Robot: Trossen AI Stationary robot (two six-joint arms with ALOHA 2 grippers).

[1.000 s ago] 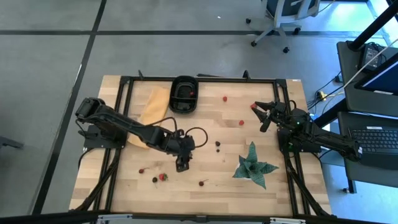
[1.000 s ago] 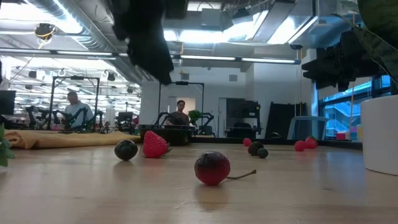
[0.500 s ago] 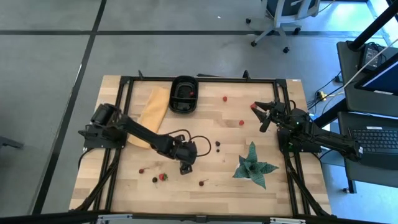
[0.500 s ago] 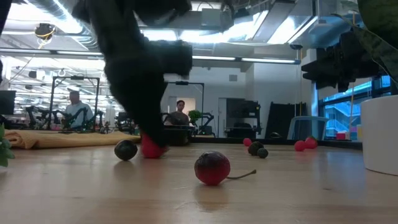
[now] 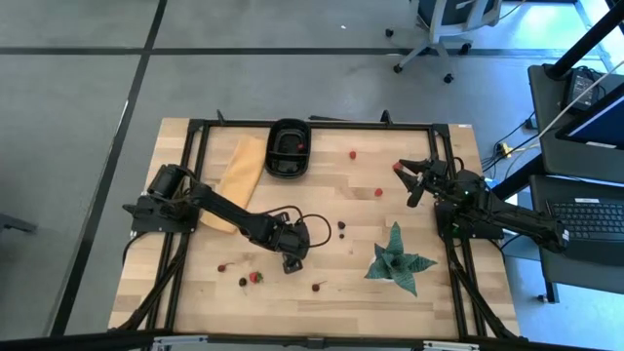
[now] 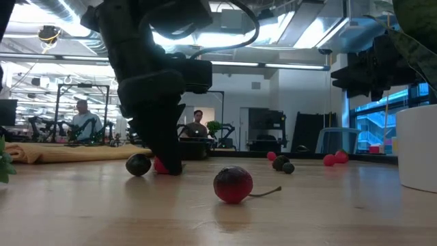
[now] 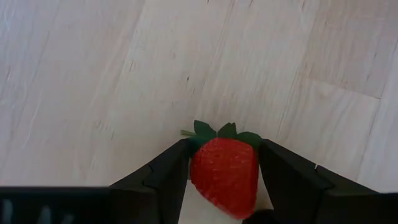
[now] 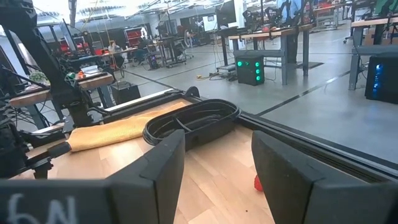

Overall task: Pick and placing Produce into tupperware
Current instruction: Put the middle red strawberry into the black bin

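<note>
While our left gripper (image 7: 225, 186) closes on a strawberry (image 7: 225, 175) mid-tabletop, our right gripper (image 5: 412, 180) waits open near the right edge

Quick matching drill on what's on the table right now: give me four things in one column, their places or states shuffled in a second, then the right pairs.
1. strawberry
2. black tub
3. green spiky plant
4. right gripper

A. far edge of the table, beside the tan cloth
B. between the left gripper's fingers
C. open, nothing between its fingers
D. near the table's right side, in front of the right arm

Pairs: 1-B, 2-A, 3-D, 4-C
</note>
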